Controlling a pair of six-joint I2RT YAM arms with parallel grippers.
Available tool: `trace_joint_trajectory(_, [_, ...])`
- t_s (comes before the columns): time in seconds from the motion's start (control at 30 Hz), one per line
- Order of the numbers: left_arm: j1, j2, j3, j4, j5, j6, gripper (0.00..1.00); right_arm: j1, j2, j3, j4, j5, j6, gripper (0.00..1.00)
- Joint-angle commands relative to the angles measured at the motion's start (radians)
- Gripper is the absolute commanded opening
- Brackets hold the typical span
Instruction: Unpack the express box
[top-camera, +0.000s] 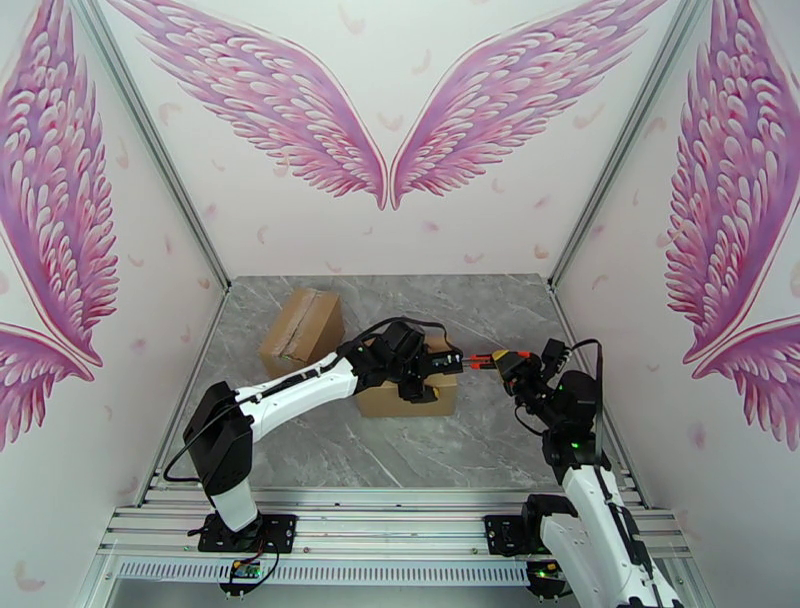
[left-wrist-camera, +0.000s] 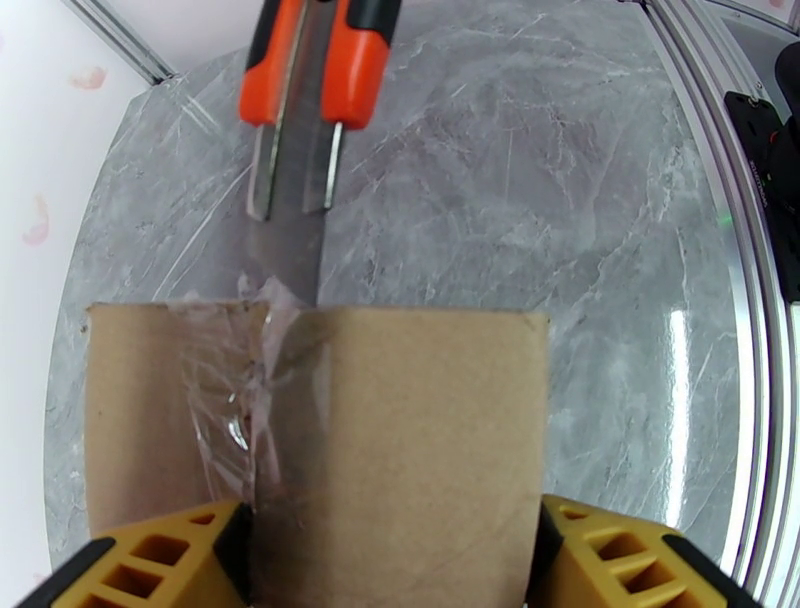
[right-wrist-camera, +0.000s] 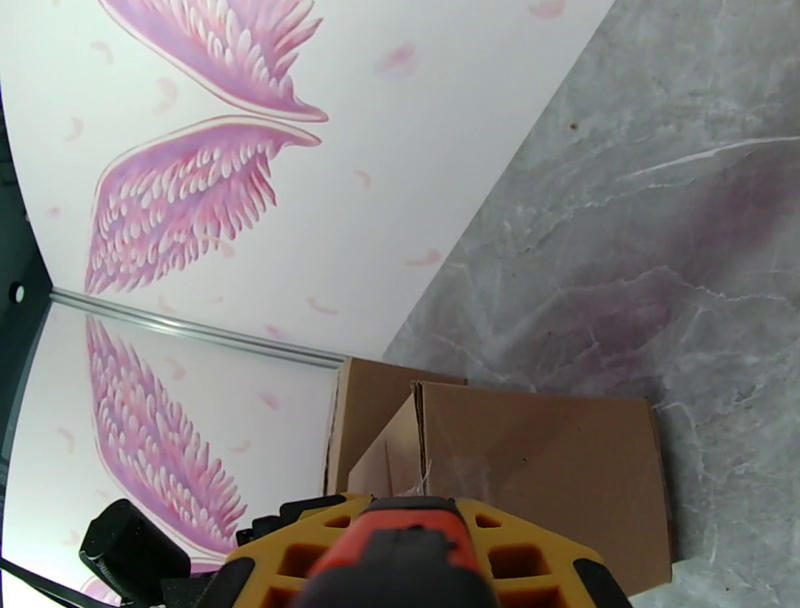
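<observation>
You're working on a grey marble table (top-camera: 330, 450) boxed in by white walls painted with pink wings.

From overhead, a spare carton (top-camera: 300, 325) sits at 11 o'clock, close beside the work. The express box (top-camera: 400, 402) lies mid-table. Your left gripper (top-camera: 425, 375) is on top of it, so the left arm is the nearer one. Its jaws are spread wide. In the left wrist view one yellow finger (left-wrist-camera: 140, 565) lies over the cardboard and the other sits at the box's right edge. You can't tell whether they squeeze or merely steady it.

At 3 o'clock of the box, the right gripper (top-camera: 512, 362) is clamped on the orange knife (top-camera: 478, 360), which points toward 9 o'clock.

The cut turns on how the blade lines up with the seam. In the left wrist view the blade (left-wrist-camera: 290, 230) comes in from 12 o'clock. Its tip meets the box's far edge right where the clear tape (left-wrist-camera: 250, 400) is wrinkled and lifting. The seam runs from 12 to 6, along the knife's long axis, so a straight draw toward 6 looks like the natural stroke, ending between the left fingers.

Overhead, that tip contact is too small to judge. The right wrist camera looks past its own fingers (right-wrist-camera: 300, 560) and the handle to both cartons, with the blade hidden.
</observation>
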Motion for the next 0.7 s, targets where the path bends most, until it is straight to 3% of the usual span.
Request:
trace_joint_trajectory(0.0, [-0.008, -0.024, -0.007, 0.015, 0.018, 0.019, 0.72, 0.013, 0.012, -0.005, 0.051, -0.01, 0.009, 0.0])
trace_joint_trajectory(0.33, [-0.01, -0.035, -0.022, 0.02, 0.028, 0.035, 0.71, 0.015, 0.003, -0.008, 0.02, 0.033, -0.019, 0.0])
trace_joint_trajectory(0.67, [-0.01, -0.041, -0.031, 0.087, 0.026, 0.036, 0.7, 0.032, 0.057, 0.003, 0.012, -0.014, -0.036, 0.0])
